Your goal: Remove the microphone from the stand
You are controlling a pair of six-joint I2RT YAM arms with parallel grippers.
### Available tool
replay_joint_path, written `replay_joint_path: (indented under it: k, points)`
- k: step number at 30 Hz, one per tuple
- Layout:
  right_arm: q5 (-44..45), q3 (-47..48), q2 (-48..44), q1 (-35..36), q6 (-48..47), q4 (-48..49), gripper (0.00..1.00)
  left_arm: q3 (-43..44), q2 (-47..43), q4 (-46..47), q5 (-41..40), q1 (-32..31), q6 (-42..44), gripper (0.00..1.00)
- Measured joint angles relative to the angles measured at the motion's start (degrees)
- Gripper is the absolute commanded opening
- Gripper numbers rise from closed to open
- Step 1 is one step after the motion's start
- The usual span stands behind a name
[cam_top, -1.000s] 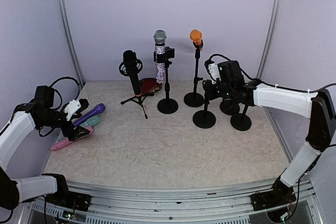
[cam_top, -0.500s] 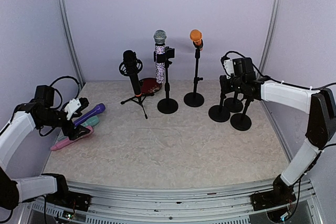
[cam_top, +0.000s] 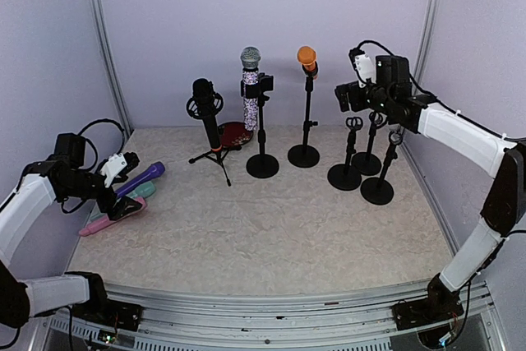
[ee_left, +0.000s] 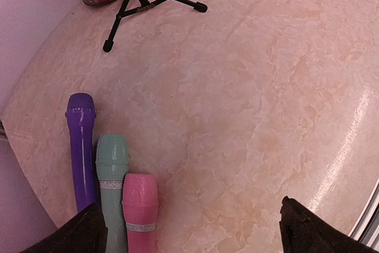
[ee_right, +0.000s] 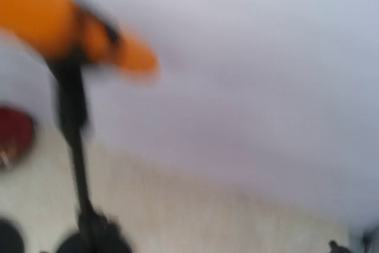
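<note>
Seen from above, a pale marbled bench (cam_top: 271, 244) holds six microphones. Three stand upright in a row at the far side: a black microphone (cam_top: 205, 100) on a tripod (cam_top: 215, 156) to the left, a sparkly microphone (cam_top: 251, 88) in the middle, and an orange microphone (cam_top: 306, 58) on a round-based stand (cam_top: 307, 121) to the right. Three more lie side by side at the left edge: a purple one (cam_top: 146, 176), a teal one (cam_top: 141, 191) and a pink one (cam_top: 111, 221). Three bare stands (cam_top: 344, 177) cluster at the far right. One red dish (cam_top: 233, 131) sits behind the tripod.

The right pincer (cam_top: 343, 96) hangs high above the bare stands. It is just right of the orange microphone, a little below its head and not touching it. Nothing shows in its grip, and its jaws stand wide open.

The left wrist camera shows the left pincer (ee_left: 189, 229) spread wide and holding nothing. Its dark fingertips (ee_left: 308, 232) sit at the bottom corners of that view, with the heads of the three lying microphones beside the left one.

The right wrist camera is badly blurred. It shows the orange microphone on its dark pole, close by against the pale wall.
</note>
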Motion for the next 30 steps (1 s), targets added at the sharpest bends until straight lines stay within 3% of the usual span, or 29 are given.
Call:
replay_joint_path:
  k: [9,15,22,27,30]
  points:
    - [6.1,9.0,6.8,9.7,-16.4,8.3,1.0,2.5,0.0,-0.2,0.2,0.0,-0.6,0.99]
    - [9.3,14.2,13.4,10.4,-23.5,11.5,0.98,3.6,0.0,-0.9,0.3,0.0,-0.7,0.99]
    - [13.1,22.1,19.8,10.6,-28.9,16.8,0.88,3.7,-0.3,-1.6,0.3,0.0,-0.7,0.99]
    - [14.5,26.0,23.2,11.2,-31.4,18.6,0.68,4.4,-0.5,-2.2,0.3,0.0,-0.7,0.99]
    - [15.3,26.1,23.8,11.9,-32.9,18.8,0.43,4.6,-0.7,-2.2,0.4,0.0,-0.7,0.99]
